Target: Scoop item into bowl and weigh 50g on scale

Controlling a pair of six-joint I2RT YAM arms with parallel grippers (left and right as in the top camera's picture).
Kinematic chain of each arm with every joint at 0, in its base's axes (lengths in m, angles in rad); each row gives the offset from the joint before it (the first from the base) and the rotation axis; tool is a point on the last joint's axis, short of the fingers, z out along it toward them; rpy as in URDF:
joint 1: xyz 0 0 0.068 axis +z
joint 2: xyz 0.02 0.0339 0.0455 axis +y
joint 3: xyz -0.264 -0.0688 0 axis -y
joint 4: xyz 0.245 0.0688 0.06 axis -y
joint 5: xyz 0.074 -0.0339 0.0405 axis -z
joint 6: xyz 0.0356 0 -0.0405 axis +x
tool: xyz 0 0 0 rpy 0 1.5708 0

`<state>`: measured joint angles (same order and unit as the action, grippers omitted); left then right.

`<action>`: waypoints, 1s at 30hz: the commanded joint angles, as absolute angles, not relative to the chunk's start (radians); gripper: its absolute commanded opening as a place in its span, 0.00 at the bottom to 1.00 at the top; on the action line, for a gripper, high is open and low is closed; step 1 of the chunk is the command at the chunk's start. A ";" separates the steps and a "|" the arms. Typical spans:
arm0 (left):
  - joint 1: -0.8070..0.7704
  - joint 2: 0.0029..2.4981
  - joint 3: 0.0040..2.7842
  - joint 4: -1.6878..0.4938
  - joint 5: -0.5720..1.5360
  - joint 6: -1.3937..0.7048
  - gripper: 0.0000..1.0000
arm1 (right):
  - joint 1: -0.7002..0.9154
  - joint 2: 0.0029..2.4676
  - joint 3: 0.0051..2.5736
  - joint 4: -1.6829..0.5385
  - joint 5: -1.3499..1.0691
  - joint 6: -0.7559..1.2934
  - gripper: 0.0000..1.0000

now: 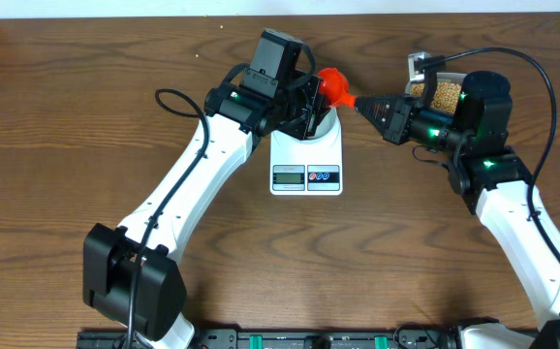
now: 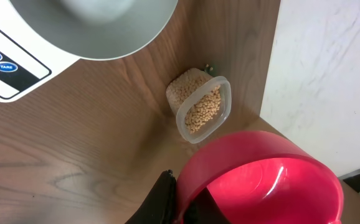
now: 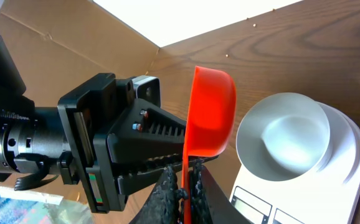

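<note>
The right gripper [image 3: 181, 186] is pinching the handle of a red scoop [image 3: 212, 112], holding its empty cup just beside the bowl [image 3: 286, 137]; the bowl is sitting on the scale [image 1: 306, 155] on the desk [image 1: 86, 116]; the left gripper [image 1: 317, 102] is pressing its fingers together at the scoop's rim, though I cannot tell whether it is gripping it; the beans [image 2: 203, 112] are lying in a clear container [image 2: 225, 99] by the right arm, apart from the scale.

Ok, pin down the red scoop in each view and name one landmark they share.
Overhead: red scoop, top centre.
Left wrist: red scoop fills the bottom right corner, open side showing.
Right wrist: red scoop at centre, edge-on, handle in the right gripper.
Shared landmark: the white scale.
</note>
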<state>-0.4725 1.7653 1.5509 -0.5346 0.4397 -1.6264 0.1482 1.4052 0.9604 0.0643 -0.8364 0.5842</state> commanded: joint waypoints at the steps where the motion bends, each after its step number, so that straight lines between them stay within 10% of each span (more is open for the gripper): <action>1: -0.477 1.744 1.562 -0.537 0.456 -1.620 0.07 | 0.159 1.431 0.983 0.061 -0.836 0.579 0.07; 14: -0.477 1.744 1.562 -0.537 0.456 -1.620 0.08 | 0.159 1.433 0.983 0.064 -0.836 0.580 0.01; 21: -0.476 1.744 1.562 -0.537 0.456 -1.620 0.48 | 0.154 1.433 0.983 0.068 -0.825 0.583 0.01; 30: -0.435 1.742 1.562 -0.534 0.456 -1.531 0.52 | 0.098 1.433 0.983 0.065 -0.818 0.583 0.01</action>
